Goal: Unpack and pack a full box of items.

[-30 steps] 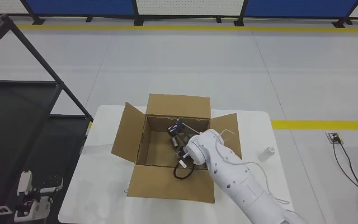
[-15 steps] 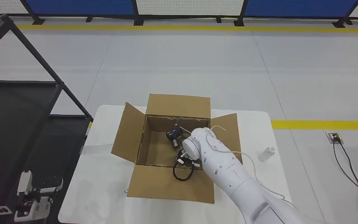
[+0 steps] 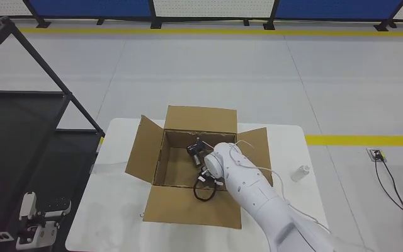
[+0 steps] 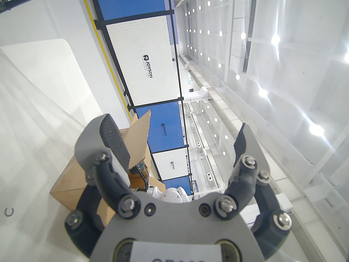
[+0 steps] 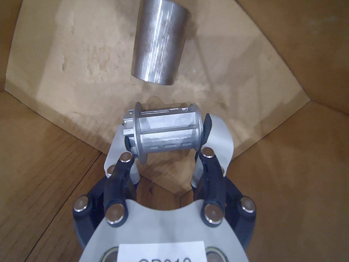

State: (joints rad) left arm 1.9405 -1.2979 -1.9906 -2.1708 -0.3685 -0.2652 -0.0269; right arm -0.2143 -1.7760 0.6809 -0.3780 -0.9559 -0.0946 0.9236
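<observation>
Two metal pieces show inside the cardboard box (image 3: 201, 118), whose four flaps are folded outward as it stands on the white bench (image 3: 119, 208). From the near right side the right arm (image 3: 252, 189) leans over the box's rim and down into it. In the right wrist view the right pincer (image 5: 166, 143) is closing on a flanged metal spool (image 5: 163, 126), one finger at each end flange, close above the brown paper-lined floor of the box (image 5: 272, 28); whether the spool touches that floor cannot be told. Beyond the spool, apart from it, a tapered steel cup (image 5: 159, 42) lies on its side on the box floor. A small clear bottle (image 3: 301, 171) stands on the bench to the right of the box, apart from the right flap. The left pincer (image 4: 177, 134) is spread wide with nothing between its ribbed pads (image 4: 114, 137), tilted up toward the ceiling lights, and the box (image 4: 73, 181) sits on the bench beyond it.
</observation>
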